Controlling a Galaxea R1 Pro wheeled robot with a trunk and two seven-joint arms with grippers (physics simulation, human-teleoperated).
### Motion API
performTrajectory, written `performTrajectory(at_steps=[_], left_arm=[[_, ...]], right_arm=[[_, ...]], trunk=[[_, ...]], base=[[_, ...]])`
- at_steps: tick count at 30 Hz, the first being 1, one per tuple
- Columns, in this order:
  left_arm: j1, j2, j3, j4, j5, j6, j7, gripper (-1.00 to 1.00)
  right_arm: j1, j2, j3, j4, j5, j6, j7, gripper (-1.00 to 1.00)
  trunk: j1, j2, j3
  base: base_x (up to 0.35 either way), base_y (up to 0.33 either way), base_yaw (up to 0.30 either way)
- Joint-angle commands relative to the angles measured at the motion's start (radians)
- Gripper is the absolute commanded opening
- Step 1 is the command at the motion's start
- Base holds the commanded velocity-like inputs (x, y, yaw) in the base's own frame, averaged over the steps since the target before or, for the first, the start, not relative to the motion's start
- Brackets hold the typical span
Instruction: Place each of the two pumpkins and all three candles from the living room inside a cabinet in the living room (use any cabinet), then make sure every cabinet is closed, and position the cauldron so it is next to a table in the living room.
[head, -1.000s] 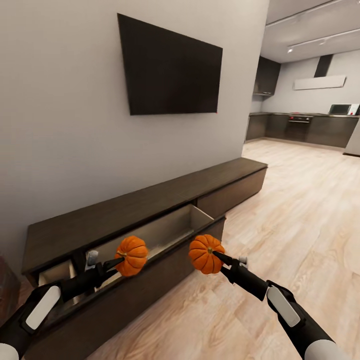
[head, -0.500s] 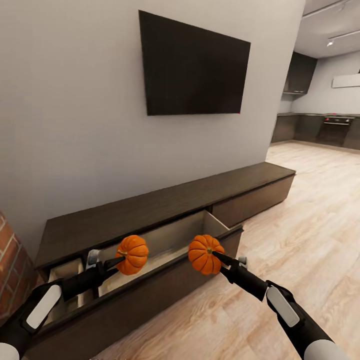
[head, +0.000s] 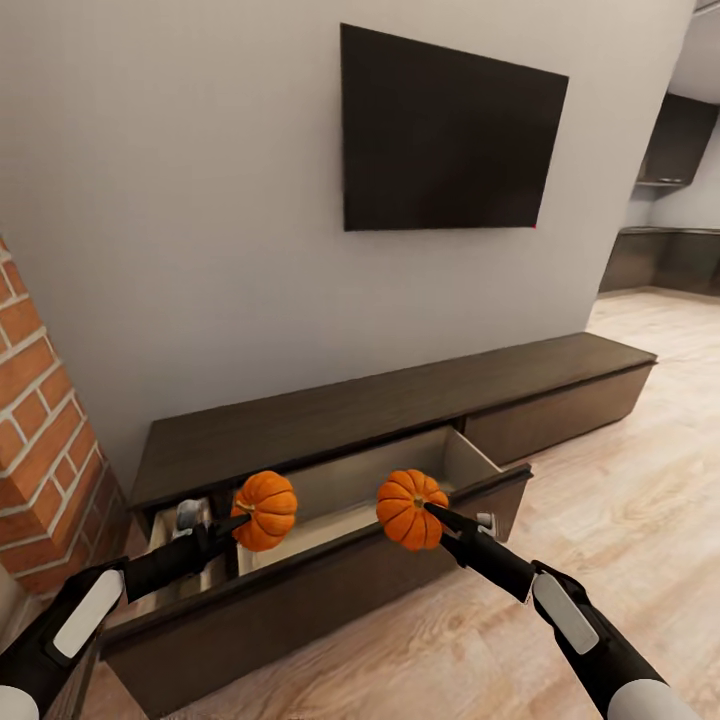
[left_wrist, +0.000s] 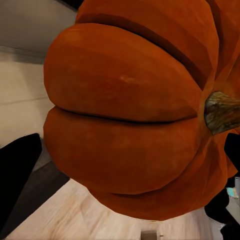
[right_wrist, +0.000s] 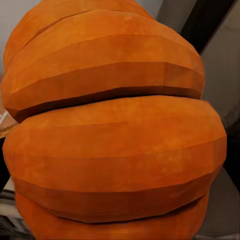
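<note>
Pumpkins ride at the tips of both arms in the head view, each gripper clamped on its own orange, ribbed fruit. The left gripper (head: 238, 521) holds the left pumpkin (head: 265, 510) above the open drawer (head: 330, 480), near its left end, while the right gripper (head: 432, 512) holds the right pumpkin (head: 410, 508) over the drawer's front edge, toward the right end. The two pumpkins hang side by side at the same height, well apart. In the left wrist view the left pumpkin (left_wrist: 135, 110) looms close, its brown stem (left_wrist: 222, 112) pointing sideways; in the right wrist view the right pumpkin (right_wrist: 112, 135) shows its ribbed flank. Below them the pale beige drawer stands pulled out from the cabinet (head: 400, 395), a long, low dark-brown unit set against the grey wall (head: 180, 200). A narrower compartment (head: 185, 580) at the cabinet's left also stands open. A brick pillar (head: 45, 440) flanks the unit's left end, light wood floor (head: 600, 520) spreads to the right, and a dark television (head: 450, 135) hangs on the wall above.
</note>
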Motion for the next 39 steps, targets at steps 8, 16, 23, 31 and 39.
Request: performTrajectory(at_steps=[8, 16, 23, 31, 39], left_arm=[[-0.001, -0.001, -0.002, 0.000, 0.011, 0.009, 0.002, -1.00], [-0.001, 0.000, -0.002, 0.000, 0.010, 0.009, 0.003, -1.00], [-0.001, 0.000, -0.002, 0.000, 0.010, 0.009, 0.002, -1.00], [-0.001, 0.000, -0.002, 0.000, 0.010, 0.009, 0.003, -1.00], [-0.001, -0.001, -0.002, 0.000, 0.010, 0.009, 0.003, -1.00]], right_arm=[[-0.001, -0.001, 0.002, -0.001, -0.017, 0.010, -0.001, -1.00], [-0.001, -0.001, 0.002, -0.001, -0.017, 0.010, -0.001, -1.00], [-0.001, -0.004, 0.002, -0.001, -0.019, 0.010, 0.001, -1.00], [-0.001, -0.005, 0.002, -0.001, -0.020, 0.010, 0.001, -1.00], [-0.001, -0.004, 0.002, -0.001, -0.020, 0.010, 0.002, -1.00]], trunk=[[0.000, 0.000, -0.001], [0.000, 0.000, -0.001], [0.000, 0.000, -0.001], [0.000, 0.000, -0.001], [0.000, 0.000, -0.001]], base=[[0.004, 0.000, 0.275], [0.139, -0.123, 0.275], [0.187, -0.214, 0.275], [0.184, -0.242, 0.183], [0.055, -0.247, 0.009]])
